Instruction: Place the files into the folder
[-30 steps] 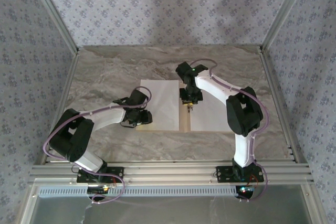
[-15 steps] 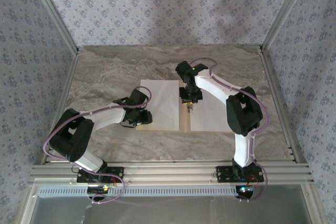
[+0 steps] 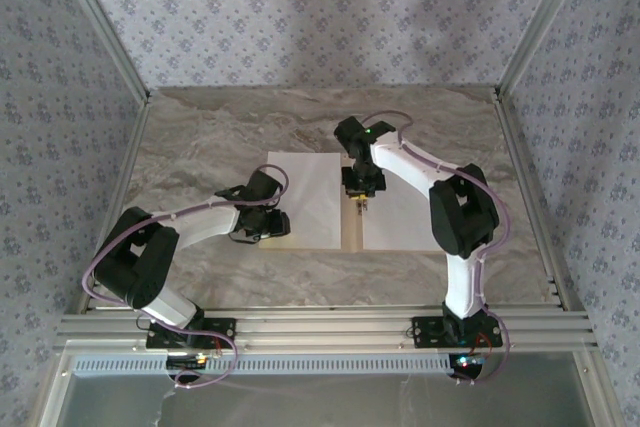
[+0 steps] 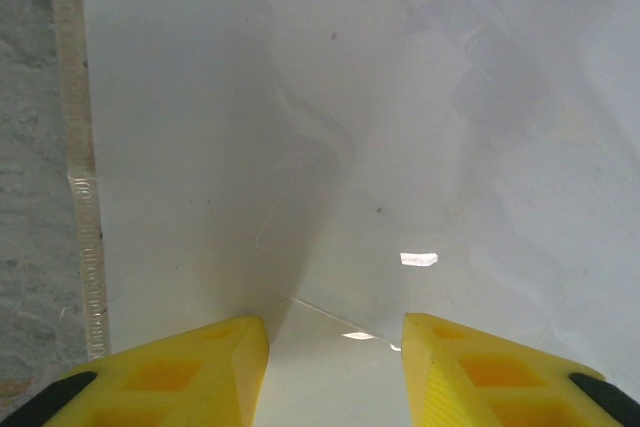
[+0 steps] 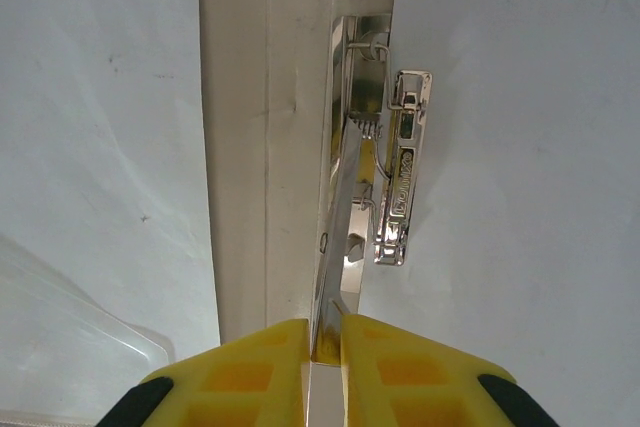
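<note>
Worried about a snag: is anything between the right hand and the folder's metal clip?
Nothing visible. The right hand pinches the raised lever of the metal clip on the spine of the folder, with white sheets lying on either side.

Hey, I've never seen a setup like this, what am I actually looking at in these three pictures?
These are two robot arms bolted to a marble table. The wide picture looks down from above; the other two come from a camera on each wrist, so the yellow fingers are that arm's gripper. An open tan folder lies flat, with a white left sheet and right sheet on its halves. The left gripper stands open over the left sheet. The right gripper is pinched shut on a thin arm of the metal clip at the folder's spine.
</note>
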Controlling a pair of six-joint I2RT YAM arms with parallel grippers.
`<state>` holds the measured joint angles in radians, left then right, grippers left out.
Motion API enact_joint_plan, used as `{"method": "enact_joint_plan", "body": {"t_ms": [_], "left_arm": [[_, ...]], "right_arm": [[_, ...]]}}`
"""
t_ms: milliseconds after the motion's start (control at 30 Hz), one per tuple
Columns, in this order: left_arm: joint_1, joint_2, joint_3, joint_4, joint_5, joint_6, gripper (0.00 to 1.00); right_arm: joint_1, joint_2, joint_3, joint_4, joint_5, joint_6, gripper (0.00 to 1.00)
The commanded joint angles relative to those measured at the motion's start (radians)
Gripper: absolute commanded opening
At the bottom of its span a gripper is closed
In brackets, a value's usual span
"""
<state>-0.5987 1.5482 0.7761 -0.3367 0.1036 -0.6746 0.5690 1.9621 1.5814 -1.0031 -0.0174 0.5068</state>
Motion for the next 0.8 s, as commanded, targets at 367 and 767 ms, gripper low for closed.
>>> {"method": "enact_joint_plan", "body": {"t_ms": [367,767], "left_arm": [[-0.009,0.032,-0.011,-0.067,-0.018,-0.003,0.43],[-0.009,0.037,-0.003,-0.071,-0.022,-0.004,0.43]], "right_arm": [[-0.003,0.035,0.027,-0.063,0.016,-0.01,0.17],[-0.003,0.039,0.023,-0.073,0.019,-0.013,0.17]]}}
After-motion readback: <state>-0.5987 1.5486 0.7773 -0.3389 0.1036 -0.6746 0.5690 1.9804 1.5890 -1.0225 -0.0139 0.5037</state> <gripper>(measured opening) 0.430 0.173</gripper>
